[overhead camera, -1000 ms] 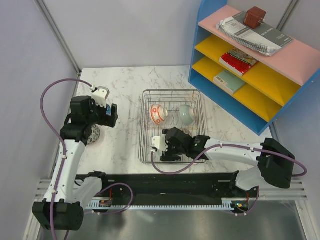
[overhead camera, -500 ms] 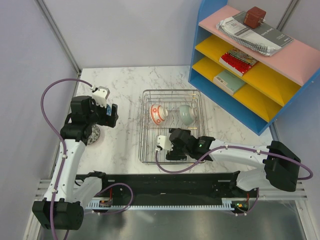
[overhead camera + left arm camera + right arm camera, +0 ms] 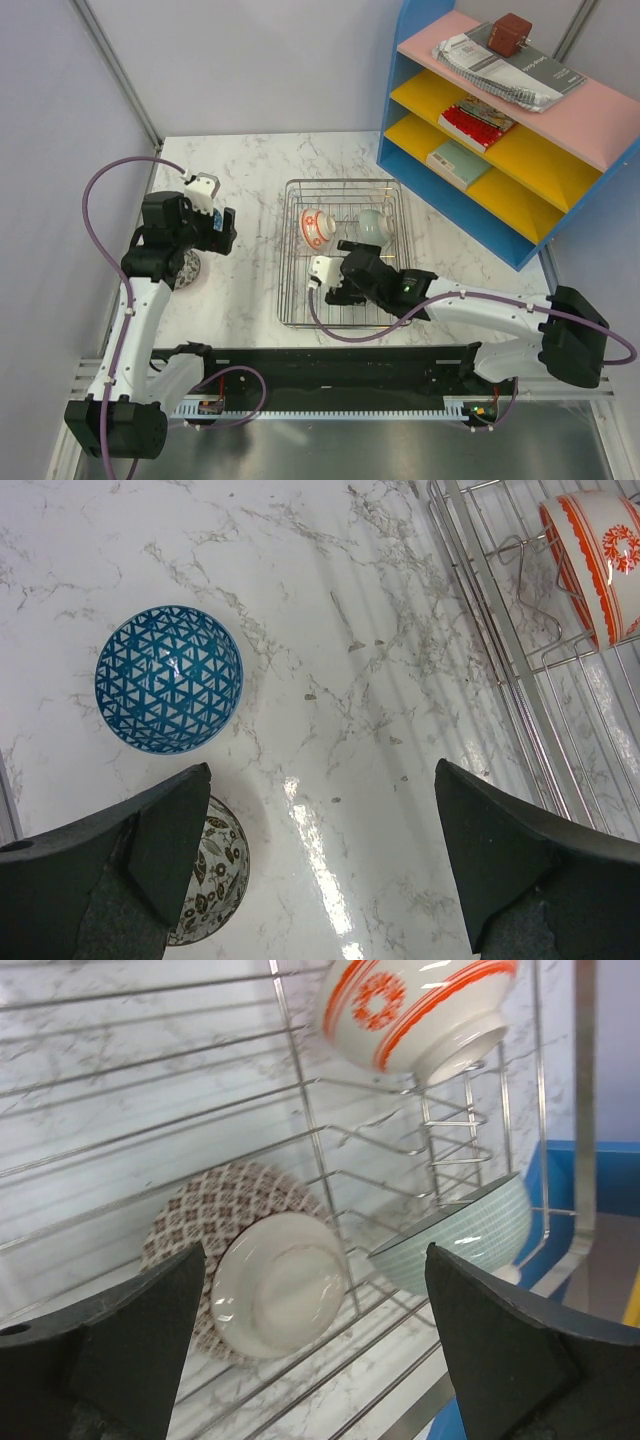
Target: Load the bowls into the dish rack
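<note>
The silver wire dish rack (image 3: 291,255) sits mid-table. In it a red-orange patterned bowl (image 3: 316,227) and a pale teal bowl (image 3: 373,226) lean on the tines. In the right wrist view a reddish diamond-patterned bowl (image 3: 205,1210) rests tilted in the rack (image 3: 300,1090), white base towards the camera, below the red-orange bowl (image 3: 420,1005) and left of the teal bowl (image 3: 460,1235). My right gripper (image 3: 315,1255) is open and empty above it. My left gripper (image 3: 322,780) is open and empty over the table, near a blue triangle-patterned bowl (image 3: 168,678) and a grey floral bowl (image 3: 212,880).
A blue shelf unit (image 3: 500,130) with books stands at the back right, close to the rack's far right corner. The rack's left wall (image 3: 500,670) shows at the right of the left wrist view. White marble tabletop (image 3: 250,170) lies around the rack.
My right gripper has risen and drawn back a little over the rack's front half, open. The left arm has not moved.
</note>
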### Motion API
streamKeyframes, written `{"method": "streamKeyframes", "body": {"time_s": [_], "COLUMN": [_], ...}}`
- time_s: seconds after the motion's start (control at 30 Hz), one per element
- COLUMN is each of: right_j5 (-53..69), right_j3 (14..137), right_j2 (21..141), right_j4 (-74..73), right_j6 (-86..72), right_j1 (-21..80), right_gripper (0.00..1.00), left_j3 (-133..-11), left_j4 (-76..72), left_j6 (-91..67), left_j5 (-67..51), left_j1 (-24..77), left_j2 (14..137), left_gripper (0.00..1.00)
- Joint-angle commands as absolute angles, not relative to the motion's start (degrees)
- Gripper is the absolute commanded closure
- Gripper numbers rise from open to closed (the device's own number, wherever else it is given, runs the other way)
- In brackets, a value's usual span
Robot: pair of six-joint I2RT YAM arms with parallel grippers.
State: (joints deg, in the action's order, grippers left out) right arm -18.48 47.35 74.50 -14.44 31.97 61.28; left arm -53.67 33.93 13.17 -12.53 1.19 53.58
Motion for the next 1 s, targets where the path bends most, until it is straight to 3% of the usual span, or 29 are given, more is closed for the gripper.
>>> {"method": "streamKeyframes", "body": {"time_s": [0.0,0.3,0.97], "right_j5": [-28.0,-37.0,-41.0], "right_j3": [50.0,51.4,43.4], "right_j2": [79.0,86.7,81.0], "right_j4": [-2.4,3.7,2.6], "right_j6": [35.3,35.2,36.2], "right_j1": [61.3,60.6,58.4], "right_gripper": [0.02,0.02,0.02], "left_j3": [-53.4,-52.5,-53.3], "left_j4": [32.7,32.0,32.6], "left_j6": [13.9,14.2,14.8], "left_j5": [-12.6,-13.1,-14.5], "left_j1": [0.8,0.6,0.5], "left_j2": [52.9,53.1,52.6], "left_gripper": [0.00,0.00,0.00]}}
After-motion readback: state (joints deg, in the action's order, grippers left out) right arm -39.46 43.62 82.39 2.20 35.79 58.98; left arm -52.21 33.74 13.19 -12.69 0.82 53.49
